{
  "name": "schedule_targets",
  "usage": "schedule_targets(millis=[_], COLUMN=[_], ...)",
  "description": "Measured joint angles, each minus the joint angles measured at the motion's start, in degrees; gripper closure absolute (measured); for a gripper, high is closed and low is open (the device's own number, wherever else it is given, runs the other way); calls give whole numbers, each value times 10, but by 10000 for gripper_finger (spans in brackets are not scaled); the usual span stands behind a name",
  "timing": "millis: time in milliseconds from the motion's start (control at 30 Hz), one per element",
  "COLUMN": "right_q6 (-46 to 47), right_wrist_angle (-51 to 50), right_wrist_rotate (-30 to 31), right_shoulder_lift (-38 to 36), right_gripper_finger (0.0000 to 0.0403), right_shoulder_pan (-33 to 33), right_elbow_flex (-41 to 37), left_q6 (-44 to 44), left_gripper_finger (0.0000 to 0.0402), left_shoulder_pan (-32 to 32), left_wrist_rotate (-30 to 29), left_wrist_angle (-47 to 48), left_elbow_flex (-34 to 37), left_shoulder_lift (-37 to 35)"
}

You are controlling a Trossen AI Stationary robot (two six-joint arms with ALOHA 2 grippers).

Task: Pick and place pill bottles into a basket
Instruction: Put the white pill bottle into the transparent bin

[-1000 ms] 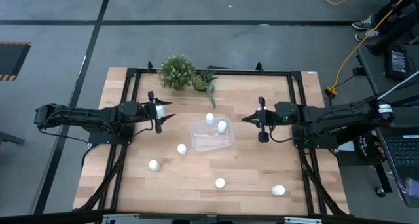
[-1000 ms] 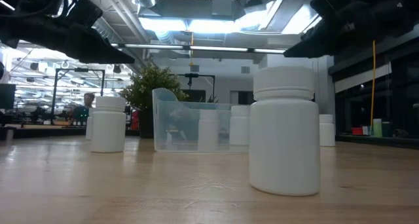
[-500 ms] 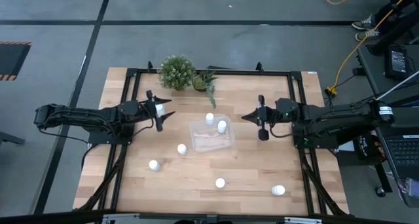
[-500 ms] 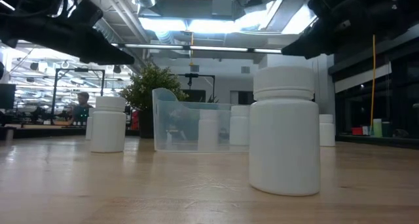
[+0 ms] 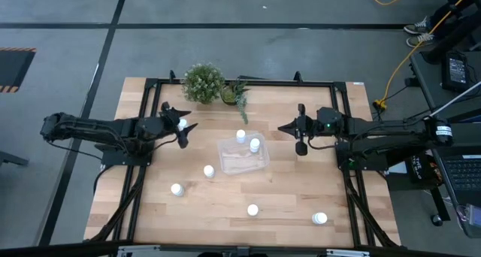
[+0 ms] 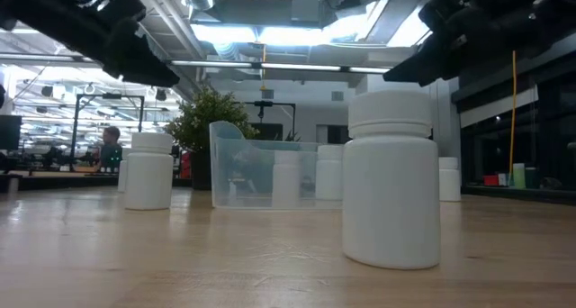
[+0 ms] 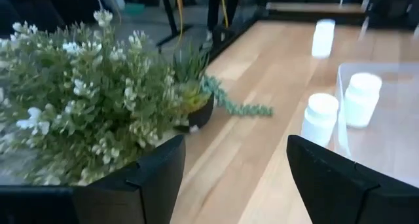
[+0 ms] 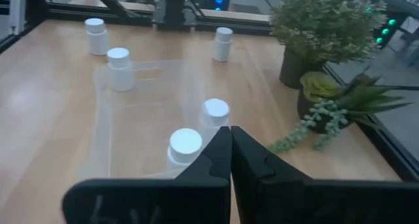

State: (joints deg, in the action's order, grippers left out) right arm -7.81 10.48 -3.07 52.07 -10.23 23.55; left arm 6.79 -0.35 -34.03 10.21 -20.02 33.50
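Observation:
Several white pill bottles stand upright on the wooden table. One [image 5: 255, 144] stands inside the clear basket [image 5: 242, 159] at mid-table, and another [image 5: 241, 136] stands at its far edge. Loose ones [image 5: 209, 170], [image 5: 176, 189], [image 5: 252, 210], [image 5: 319, 218] stand nearer the front. One more bottle [image 5: 183, 123] stands on the table below my left gripper [image 5: 188, 126], which hovers open and empty [image 7: 236, 185] left of the basket. My right gripper [image 5: 281, 129] hovers shut [image 8: 230, 158] to the right of the basket, pointing at it with nothing held.
A bushy potted plant [image 5: 203, 83] and a small trailing succulent [image 5: 234, 95] stand at the table's far edge, close to my left gripper. Black frame rails [image 5: 150, 107] run along the table's sides. A person [image 6: 110, 144] sits in the room beyond.
My left gripper has risen a little, drawn back toward the table's left edge and rolled about its pointing line. My right gripper has swung slightly toward the far edge and stays shut. No bottle has moved.

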Motion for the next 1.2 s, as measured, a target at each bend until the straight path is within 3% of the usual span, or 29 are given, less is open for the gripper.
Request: schedule_targets(millis=[200,633,933,1200], right_q6=[-18,-15,-15,-15], right_wrist_angle=[0,-19,-22,-22], right_wrist_rotate=[0,-2,-2,-2], right_shoulder_lift=[0,0,0,0], right_gripper_finger=[402,402,403,403], right_shoulder_pan=[-14,-24,-24,-24], right_elbow_flex=[0,0,0,0], left_q6=[108,346,471,447], left_gripper_finger=[142,142,143,144], left_shoulder_pan=[-42,-45,4,33], left_wrist_rotate=[-59,-56,-12,12], left_wrist_angle=[138,405,494,494], left_elbow_flex=[-55,-209,-220,-220], left_shoulder_lift=[38,160,224,257])
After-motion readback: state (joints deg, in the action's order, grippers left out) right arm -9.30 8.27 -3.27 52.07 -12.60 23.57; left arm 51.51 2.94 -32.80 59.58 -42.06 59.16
